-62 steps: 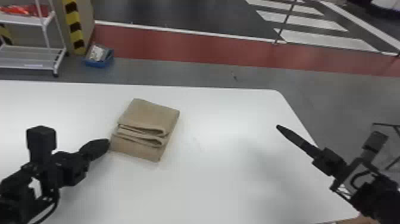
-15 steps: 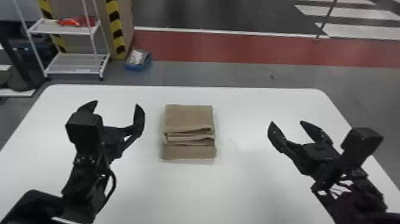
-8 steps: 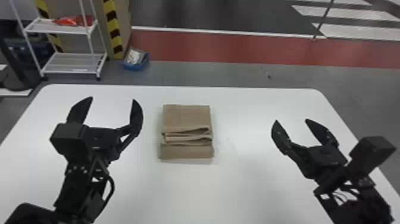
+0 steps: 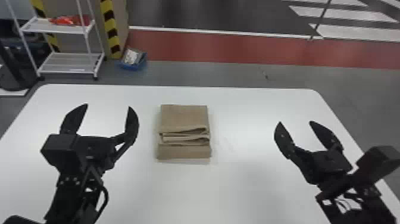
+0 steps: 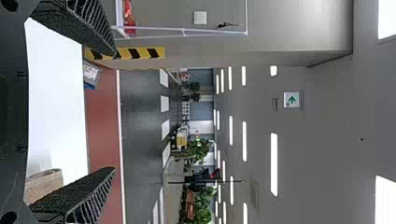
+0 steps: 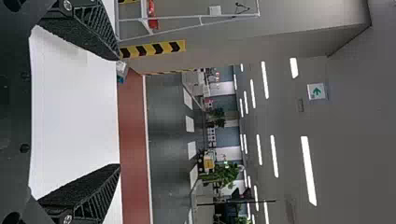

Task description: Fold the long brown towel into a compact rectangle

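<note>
A white table [image 4: 238, 190] spreads across the near part of the head view, with two grippers over it: the left gripper [image 4: 108, 105] and the right gripper [image 4: 295, 121], each with its two fingers spread wide and nothing between them. One brown towel [image 4: 183, 117], folded into a compact, layered rectangle, lies flat between them, nearer the left; in the left wrist view, one finger covers part of it. Past the table's far edge runs grey floor, holding one blue bin [image 4: 134, 66] and, left of it, one white two-shelf rack [image 4: 71, 71] with red items [image 4: 64, 20] on its upper shelf. Beyond lie a red floor band [image 4: 208, 47] and dark floor with white stripes. Farther off, the left wrist view shows green plants [image 5: 198, 149] and ceiling lights [image 5: 274, 163].
</note>
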Robot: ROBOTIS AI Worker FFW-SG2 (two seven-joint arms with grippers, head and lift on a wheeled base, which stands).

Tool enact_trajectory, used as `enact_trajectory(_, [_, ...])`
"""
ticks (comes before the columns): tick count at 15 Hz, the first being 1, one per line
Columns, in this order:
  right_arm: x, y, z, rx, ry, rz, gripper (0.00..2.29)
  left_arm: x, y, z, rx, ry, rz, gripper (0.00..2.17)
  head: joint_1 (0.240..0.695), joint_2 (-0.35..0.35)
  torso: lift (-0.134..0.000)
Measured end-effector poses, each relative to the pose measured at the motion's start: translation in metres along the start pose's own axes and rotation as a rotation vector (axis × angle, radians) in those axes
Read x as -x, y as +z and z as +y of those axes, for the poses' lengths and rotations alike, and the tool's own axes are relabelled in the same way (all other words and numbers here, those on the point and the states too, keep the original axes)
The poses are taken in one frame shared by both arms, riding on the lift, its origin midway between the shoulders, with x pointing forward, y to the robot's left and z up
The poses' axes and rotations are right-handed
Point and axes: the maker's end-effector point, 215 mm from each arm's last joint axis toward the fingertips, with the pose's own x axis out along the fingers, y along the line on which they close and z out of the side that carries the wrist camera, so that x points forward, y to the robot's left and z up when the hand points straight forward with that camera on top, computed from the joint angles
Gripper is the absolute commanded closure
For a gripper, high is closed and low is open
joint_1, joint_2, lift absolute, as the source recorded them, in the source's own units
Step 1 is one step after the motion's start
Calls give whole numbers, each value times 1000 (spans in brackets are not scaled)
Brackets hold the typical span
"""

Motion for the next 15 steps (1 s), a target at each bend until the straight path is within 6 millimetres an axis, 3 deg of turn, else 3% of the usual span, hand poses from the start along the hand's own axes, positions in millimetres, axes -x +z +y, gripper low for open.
enact_trajectory(15, [13, 6, 10, -7, 4, -8, 70, 16, 14, -5, 12, -25, -13, -1, 695, -122, -123])
